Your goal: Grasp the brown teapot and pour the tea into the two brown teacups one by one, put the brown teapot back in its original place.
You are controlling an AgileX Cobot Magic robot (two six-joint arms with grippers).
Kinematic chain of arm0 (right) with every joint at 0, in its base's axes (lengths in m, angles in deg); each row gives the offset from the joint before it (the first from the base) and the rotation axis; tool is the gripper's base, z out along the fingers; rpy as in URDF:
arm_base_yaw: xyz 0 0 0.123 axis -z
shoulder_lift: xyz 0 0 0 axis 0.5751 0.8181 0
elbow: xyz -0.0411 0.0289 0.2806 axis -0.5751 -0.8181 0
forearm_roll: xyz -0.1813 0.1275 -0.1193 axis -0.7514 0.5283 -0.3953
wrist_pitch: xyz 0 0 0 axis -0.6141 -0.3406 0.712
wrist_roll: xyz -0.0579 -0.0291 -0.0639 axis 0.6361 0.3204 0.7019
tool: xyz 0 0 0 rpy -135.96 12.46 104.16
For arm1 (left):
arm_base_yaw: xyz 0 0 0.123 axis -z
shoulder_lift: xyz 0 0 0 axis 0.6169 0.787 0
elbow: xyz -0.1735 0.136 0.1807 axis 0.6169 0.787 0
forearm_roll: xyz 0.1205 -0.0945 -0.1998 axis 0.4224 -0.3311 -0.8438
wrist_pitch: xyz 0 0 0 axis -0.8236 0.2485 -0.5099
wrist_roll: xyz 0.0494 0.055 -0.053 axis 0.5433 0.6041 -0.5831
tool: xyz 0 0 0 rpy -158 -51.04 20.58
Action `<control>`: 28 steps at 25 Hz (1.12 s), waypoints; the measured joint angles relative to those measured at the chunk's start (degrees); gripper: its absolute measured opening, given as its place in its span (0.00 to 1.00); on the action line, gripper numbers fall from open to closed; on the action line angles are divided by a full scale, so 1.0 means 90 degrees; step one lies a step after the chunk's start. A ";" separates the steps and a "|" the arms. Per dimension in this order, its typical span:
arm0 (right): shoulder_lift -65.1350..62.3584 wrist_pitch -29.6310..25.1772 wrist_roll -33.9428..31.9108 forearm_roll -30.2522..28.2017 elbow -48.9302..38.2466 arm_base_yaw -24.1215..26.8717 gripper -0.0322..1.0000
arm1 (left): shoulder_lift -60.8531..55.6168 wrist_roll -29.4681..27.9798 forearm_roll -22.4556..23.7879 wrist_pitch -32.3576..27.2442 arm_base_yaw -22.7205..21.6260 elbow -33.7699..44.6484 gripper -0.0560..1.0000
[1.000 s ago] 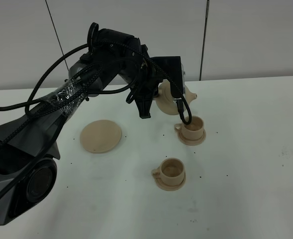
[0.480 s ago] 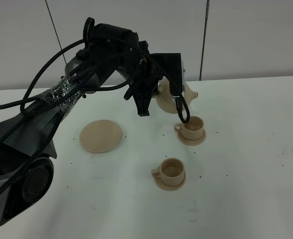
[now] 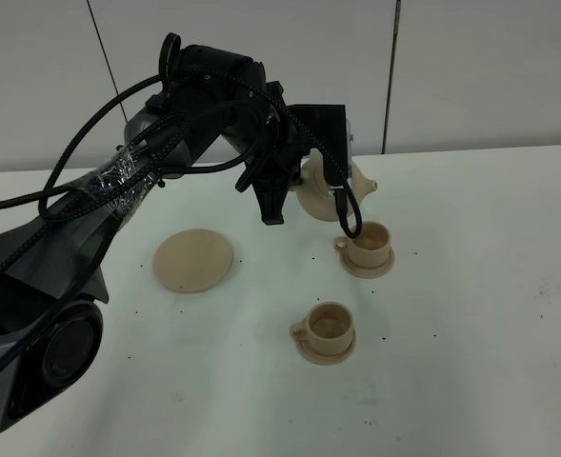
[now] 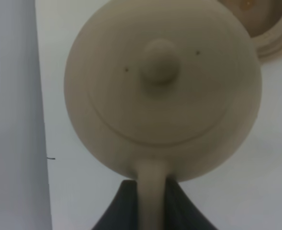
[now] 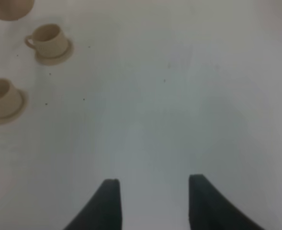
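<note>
Beige-tan and squat, the brown teapot [image 3: 316, 195] hangs in the air, clear of the white surface [image 3: 470, 305]. Its short spout [image 3: 367, 184] points towards the farther teacup [image 3: 367, 246], which stands just below and beside it. The left end effector [image 4: 151, 194] pinches the pot's loop handle [image 4: 152, 175], with a dark finger [image 4: 124, 213] pressed against each side. The domed lid [image 4: 160, 96] sits in place. The nearer teacup [image 3: 327, 330] stands on its own saucer, apart from the first. The wide round saucer [image 3: 193, 259] lies flat on the surface, well to the left in the high view. The right end effector [image 5: 152, 191] is spread apart above bare surface, gripping nothing.
</note>
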 joint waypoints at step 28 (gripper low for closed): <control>0.0000 0.0000 0.0000 0.0000 0.0000 0.0000 0.35 | -0.0147 0.0141 0.0235 -0.0041 0.0000 0.0000 0.21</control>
